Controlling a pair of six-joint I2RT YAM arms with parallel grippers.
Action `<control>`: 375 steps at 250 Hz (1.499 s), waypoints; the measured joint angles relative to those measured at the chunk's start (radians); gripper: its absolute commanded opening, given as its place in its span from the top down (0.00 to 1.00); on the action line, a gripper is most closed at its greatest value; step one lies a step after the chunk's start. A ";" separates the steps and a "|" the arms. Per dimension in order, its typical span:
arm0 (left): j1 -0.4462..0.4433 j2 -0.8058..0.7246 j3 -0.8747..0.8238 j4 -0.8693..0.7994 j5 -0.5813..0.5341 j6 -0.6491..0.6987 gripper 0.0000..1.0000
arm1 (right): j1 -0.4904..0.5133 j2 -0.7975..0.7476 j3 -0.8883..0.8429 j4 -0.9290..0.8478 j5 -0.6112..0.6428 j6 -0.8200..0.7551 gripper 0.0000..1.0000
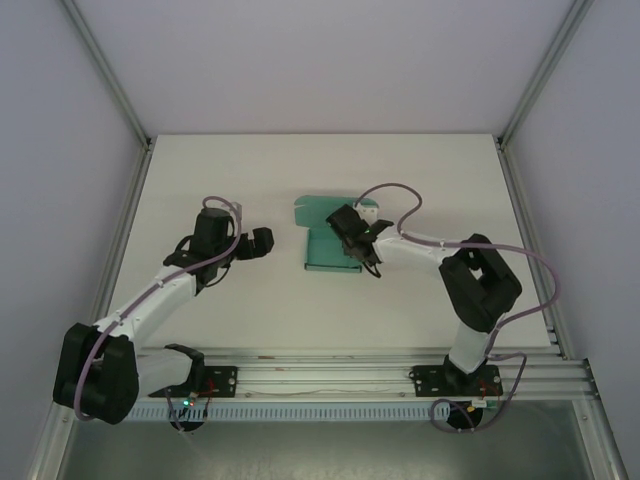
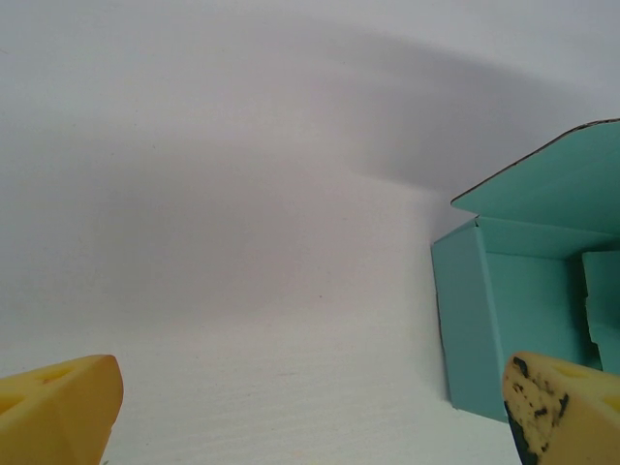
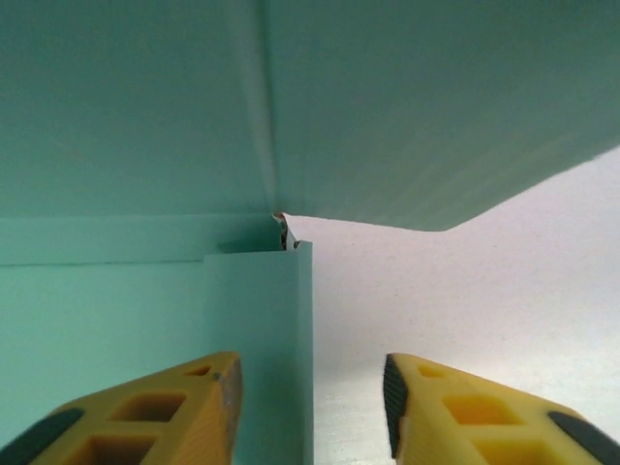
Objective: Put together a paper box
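We start at the right gripper [image 3: 312, 412]. Its yellow fingers [image 3: 165, 412] stand parted, one on each side of the upright edge of a side wall [image 3: 262, 329] of the paper box [image 1: 322, 250]. Bare table [image 1: 230, 170] shows between that edge and the finger on the view's right, so the wall is not pinched. We cannot tell whether the other finger touches the wall face, because both fingertips are cut off at the lower border of the wrist view.

Above the fingers, the teal lid flap [image 3: 436, 97] overhangs and hides the far part of the box. From overhead, the gripper's dark body covers the right half of the box, so the straddled wall is hidden there.

The box lies open near the middle of the table, with its flap towards the far side.

The left gripper [image 2: 310, 402] is spread wide. Its two finger ends sit in the lower corners of its wrist view, with white table between them. The box is cut off at the right border of that view. From overhead, this gripper is well apart from the box, to its left.

Violet cables [image 1: 400, 200] loop over the right arm. An aluminium rail [image 1: 330, 375] runs along the near edge.
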State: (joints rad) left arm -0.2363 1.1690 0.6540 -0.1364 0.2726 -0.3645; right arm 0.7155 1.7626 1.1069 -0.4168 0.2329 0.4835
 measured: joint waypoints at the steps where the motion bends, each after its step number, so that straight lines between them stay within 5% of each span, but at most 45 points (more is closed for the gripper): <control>1: 0.000 0.001 0.000 0.000 0.000 0.000 0.00 | -0.002 0.000 -0.003 0.003 -0.005 -0.003 0.62; 40: 0.000 0.022 0.000 0.006 0.002 0.000 0.00 | -0.028 0.018 -0.031 0.046 -0.076 0.000 0.80; 128: 0.000 0.032 0.000 0.015 0.004 0.008 0.00 | -0.031 0.122 0.031 0.037 -0.064 -0.010 1.00; 259: -0.006 0.032 0.000 0.014 -0.018 0.008 0.00 | 0.047 0.423 0.387 -0.334 0.251 0.011 1.00; 306: -0.006 0.032 0.000 0.013 -0.024 0.008 0.00 | 0.050 0.383 0.339 -0.287 0.276 0.000 1.00; 335: -0.011 0.032 0.001 0.013 -0.024 0.008 0.00 | 0.041 0.325 0.265 -0.208 0.251 -0.021 0.86; 375: -0.019 0.032 0.017 0.010 -0.019 0.008 0.00 | 0.020 0.251 0.175 -0.123 0.189 -0.021 0.82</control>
State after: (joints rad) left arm -0.2558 1.2015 0.6708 -0.1268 0.2535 -0.3565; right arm 0.7353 2.0136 1.2819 -0.5396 0.4221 0.4622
